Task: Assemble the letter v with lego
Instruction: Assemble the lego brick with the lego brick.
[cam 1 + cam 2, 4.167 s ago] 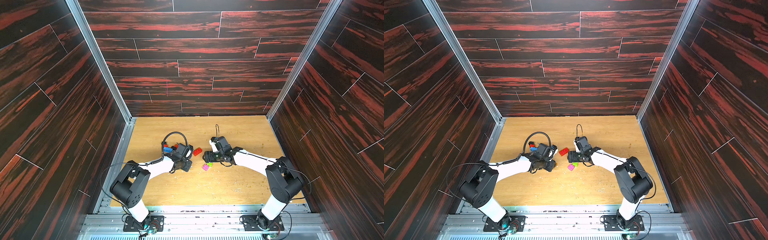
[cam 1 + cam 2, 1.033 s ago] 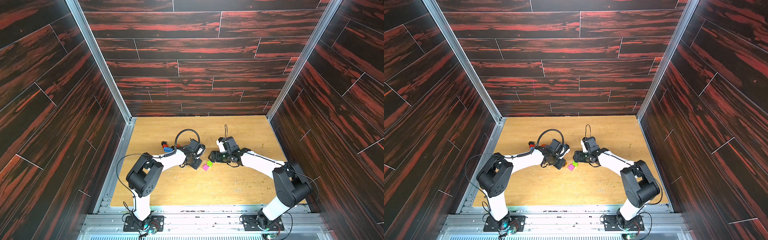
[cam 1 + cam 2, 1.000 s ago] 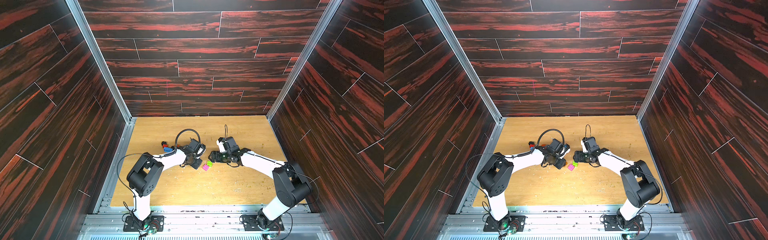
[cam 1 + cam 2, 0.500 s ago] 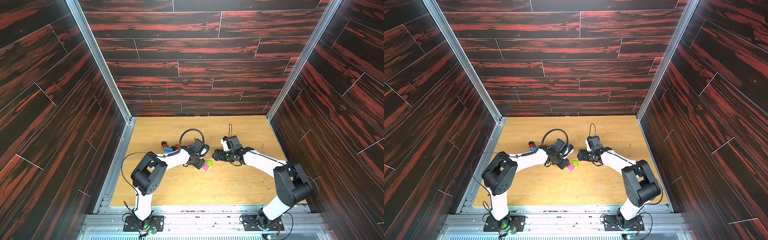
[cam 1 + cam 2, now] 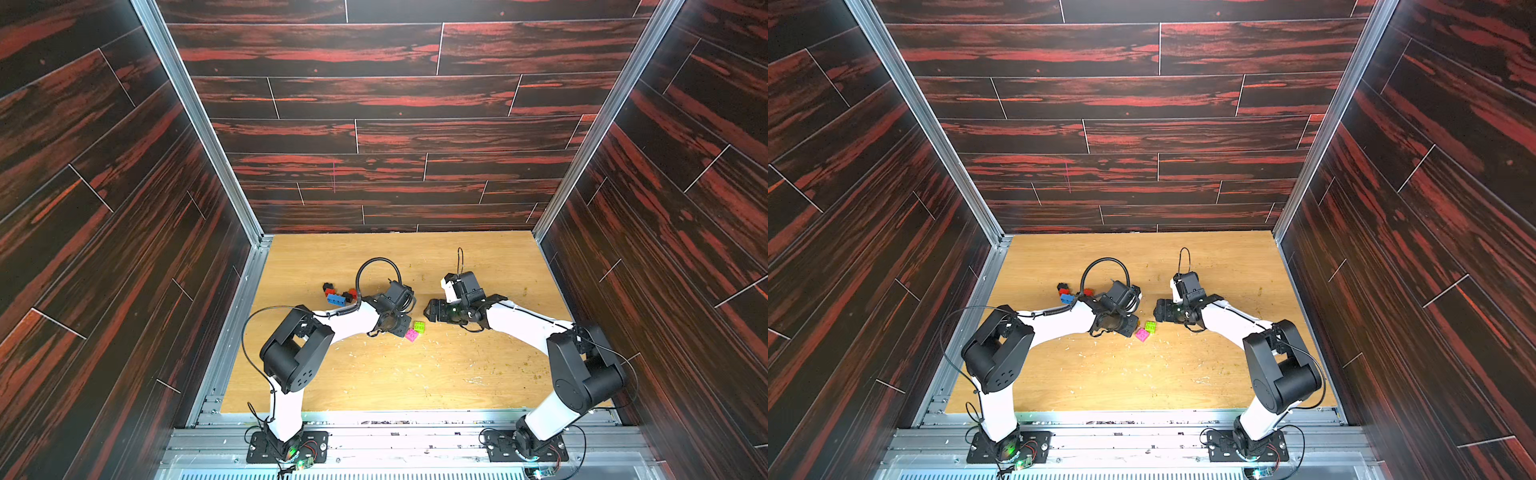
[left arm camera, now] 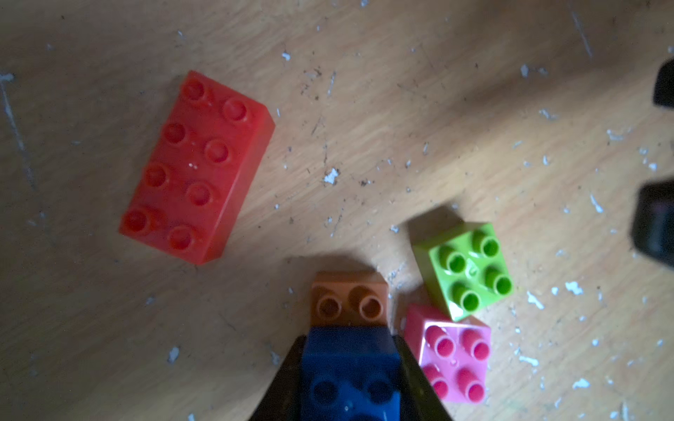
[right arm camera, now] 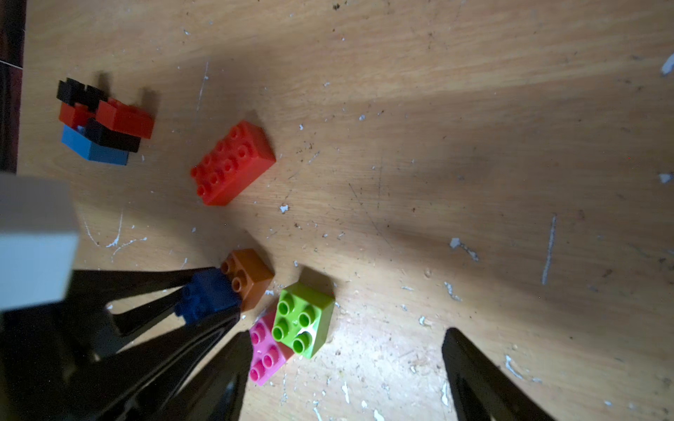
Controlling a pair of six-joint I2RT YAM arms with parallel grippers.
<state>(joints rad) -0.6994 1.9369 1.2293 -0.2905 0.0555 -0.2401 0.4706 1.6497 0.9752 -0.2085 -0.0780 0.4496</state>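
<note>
The light wooden table fills the floor of the dark box. The white and black left arm and the right arm both reach in to the middle, and their tips are near each other.

The left claw is clenched on a square dark-blue plastic brick. Both top views hide this brick under the arm; only the wrist views show it. The right claw is spread wide and holds nothing.

A little pile of black, red and light-blue plastic bricks sits behind the left arm, well apart from the claws. Both top views and the right wrist view show it, but the left wrist view does not.

A long red plastic brick with eight studs lies flat by itself, between the pile and the small bricks. The top views do not show it.

The dark-blue brick covers half of a square orange plastic brick, which the top views also hide. Just beside them a square green plastic brick touches a square pink plastic brick, and every view shows these two. In the right wrist view the green brick lies between the open fingers.
</note>
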